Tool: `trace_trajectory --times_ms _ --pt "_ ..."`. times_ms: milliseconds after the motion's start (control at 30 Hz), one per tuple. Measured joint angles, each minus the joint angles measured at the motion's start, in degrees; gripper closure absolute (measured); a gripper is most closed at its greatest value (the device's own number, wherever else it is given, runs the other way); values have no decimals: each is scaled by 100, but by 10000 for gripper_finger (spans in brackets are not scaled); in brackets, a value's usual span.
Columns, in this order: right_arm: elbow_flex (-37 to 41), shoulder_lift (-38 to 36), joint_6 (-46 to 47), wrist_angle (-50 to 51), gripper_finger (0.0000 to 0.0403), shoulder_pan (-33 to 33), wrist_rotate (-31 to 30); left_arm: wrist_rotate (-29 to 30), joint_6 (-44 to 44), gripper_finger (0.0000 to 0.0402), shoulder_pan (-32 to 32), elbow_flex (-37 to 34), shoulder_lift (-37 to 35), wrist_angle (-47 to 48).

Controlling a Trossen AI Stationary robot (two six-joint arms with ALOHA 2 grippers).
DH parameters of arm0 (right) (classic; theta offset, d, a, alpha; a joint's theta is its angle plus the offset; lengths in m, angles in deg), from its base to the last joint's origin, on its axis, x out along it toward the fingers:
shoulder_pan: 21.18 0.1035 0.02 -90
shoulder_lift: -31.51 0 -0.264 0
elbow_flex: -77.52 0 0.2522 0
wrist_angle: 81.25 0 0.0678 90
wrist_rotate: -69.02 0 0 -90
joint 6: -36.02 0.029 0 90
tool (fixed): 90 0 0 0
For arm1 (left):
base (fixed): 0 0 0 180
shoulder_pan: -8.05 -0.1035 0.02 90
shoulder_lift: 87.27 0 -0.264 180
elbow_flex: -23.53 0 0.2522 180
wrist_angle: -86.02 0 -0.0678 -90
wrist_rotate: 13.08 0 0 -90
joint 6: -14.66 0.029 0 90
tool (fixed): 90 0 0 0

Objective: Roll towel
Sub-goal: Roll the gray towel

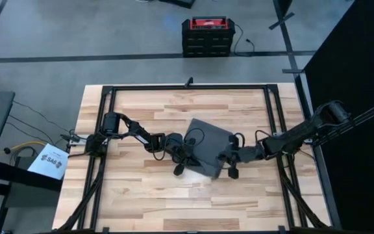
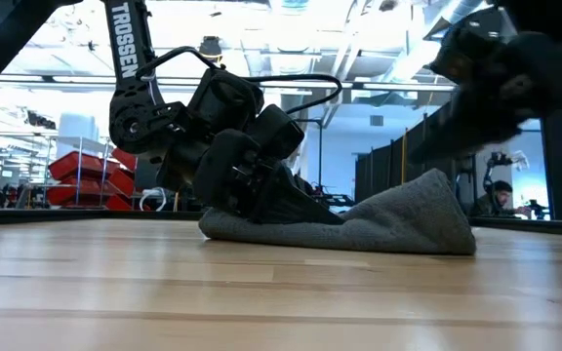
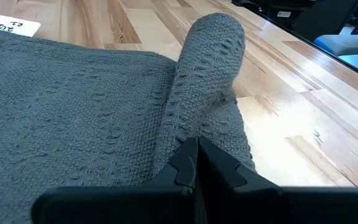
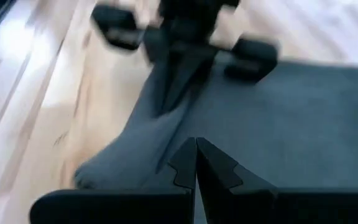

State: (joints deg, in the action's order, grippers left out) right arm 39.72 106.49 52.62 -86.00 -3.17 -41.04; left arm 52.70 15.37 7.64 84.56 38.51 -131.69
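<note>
Two matte-black jointed arms with looping black cables; white "TROSSEN" lettering marks one link.

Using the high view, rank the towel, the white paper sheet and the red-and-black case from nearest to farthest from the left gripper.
From the left gripper:
1. Towel, pinched at its edge, mid-table.
2. Red-and-black case, on the floor beyond the table's far edge.
3. White paper sheet, off the table's left side.

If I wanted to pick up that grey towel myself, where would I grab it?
Probably the raised fold in the towel along its near edge. It stands up from the table, so fingers can close on it from either end, as the left gripper does at one.
</note>
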Motion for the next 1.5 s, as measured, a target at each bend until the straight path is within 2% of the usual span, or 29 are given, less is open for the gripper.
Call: trace_trajectory --times_ms 200,367,533,800,967,1300,1500 --pt "-163 818 -112 -1105 403 -13 5 7 -4 402 0 0 0 -2" --pt "-769 1714 -463 -1041 403 94 142 11 4 402 0 0 0 -3" --pt "-1053 2289 -988 -1080 403 14 651 13 -1 402 0 0 0 -4" --pt "-1061 2364 -786 -1108 403 322 789 30 -32 402 26 0 -2 -2" --pt "-1061 2364 -473 -656 403 521 245 35 -42 402 37 0 -2 -2" --pt "-1065 2357 134 -24 403 768 -323 37 -55 402 39 0 -2 7" --pt "-786 2347 592 -307 403 851 -512 39 -52 402 44 0 -7 31"
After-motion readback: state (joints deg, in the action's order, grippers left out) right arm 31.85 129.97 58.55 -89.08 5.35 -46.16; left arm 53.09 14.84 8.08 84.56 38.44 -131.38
